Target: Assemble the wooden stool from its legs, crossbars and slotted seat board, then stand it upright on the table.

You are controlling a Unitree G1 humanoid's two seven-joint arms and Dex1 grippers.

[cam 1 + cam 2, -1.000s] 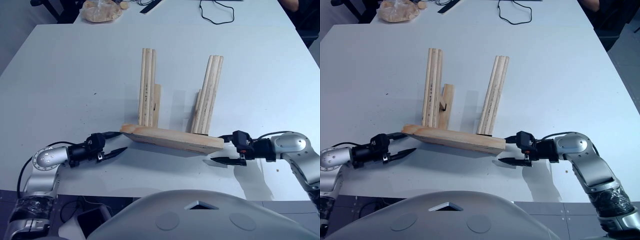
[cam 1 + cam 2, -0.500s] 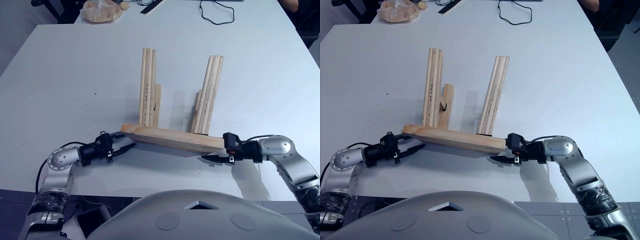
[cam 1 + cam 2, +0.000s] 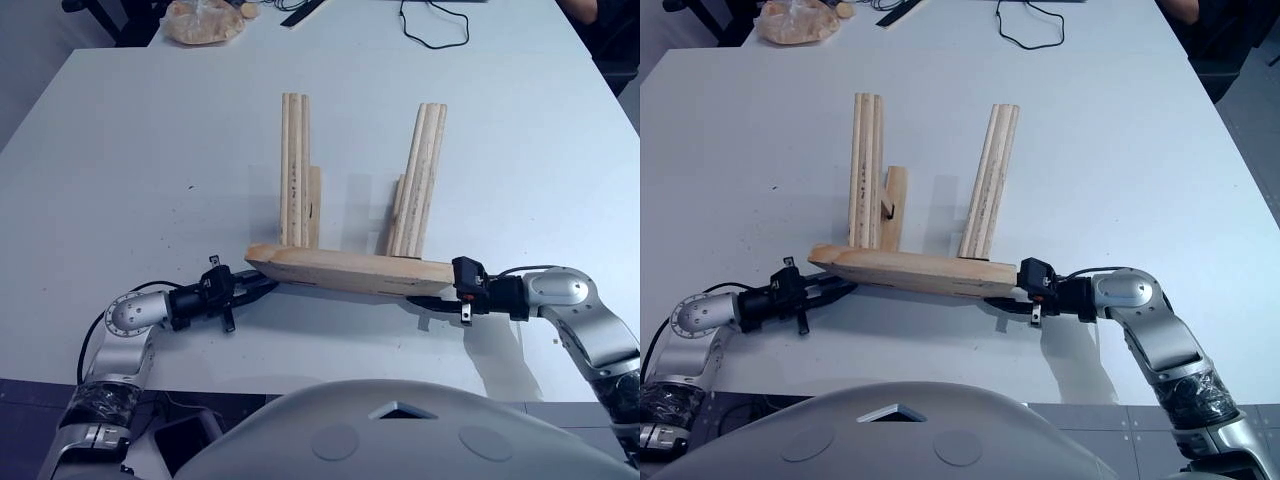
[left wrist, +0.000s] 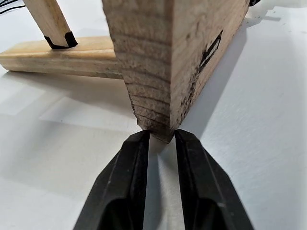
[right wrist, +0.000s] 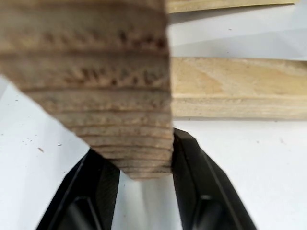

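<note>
Seat board [image 4: 163, 62] corner in L gripper [image 4: 161, 140]

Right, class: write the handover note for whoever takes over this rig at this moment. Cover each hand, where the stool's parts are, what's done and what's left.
Left hand: shut on the lower corner of the seat board at its left end.
Right hand: shut on the board's right end.
Parts: the seat board stands on edge on the table. The legs point away from the robot, with short crossbars beside them.
Done: the legs and crossbars appear to be fitted to the board.
Left: probably turn the assembly onto its legs so it stands upright, then release both hands.
</note>
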